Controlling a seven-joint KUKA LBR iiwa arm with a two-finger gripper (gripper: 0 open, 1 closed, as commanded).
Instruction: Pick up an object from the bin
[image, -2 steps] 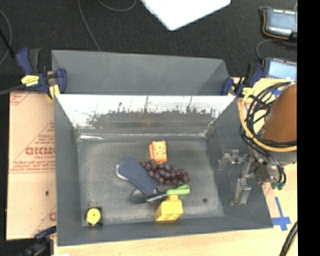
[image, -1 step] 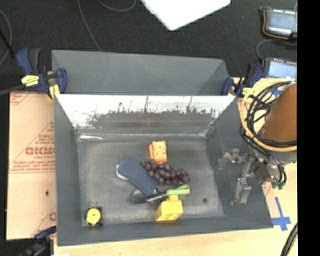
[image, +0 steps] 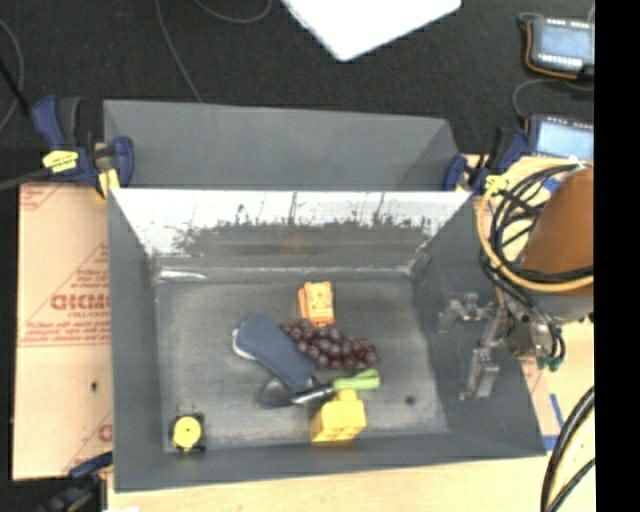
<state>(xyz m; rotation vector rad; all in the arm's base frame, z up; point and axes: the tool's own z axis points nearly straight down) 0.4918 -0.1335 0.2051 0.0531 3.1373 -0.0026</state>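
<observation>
Nearest item: one small yellow round piece (image: 187, 432) in the near left corner of the bin (image: 280, 160), standing apart from everything else. Next, near the middle of the near wall, one yellow block (image: 337, 419). Touching its far side lies one green-handled tool (image: 352, 383), long axis running roughly left to right, green end to the right. Beyond that are one blue oblong object (image: 273, 350), lying slantwise from far left to near right, and one bunch of dark purple grapes (image: 330, 346) just beside it on the right. One small orange block (image: 317, 302) sits at the far edge of the grapes. That makes six things, five of them clustered mid-floor. The gripper (image: 468, 348) stands at the right side of the bin, over the foot of the right wall, its fingers spread with nothing between them. No object lies under it. The whole cluster lies to its left, the grapes and the tool's green end being nearest. Judgement: any pick requires a move leftward first.
</observation>
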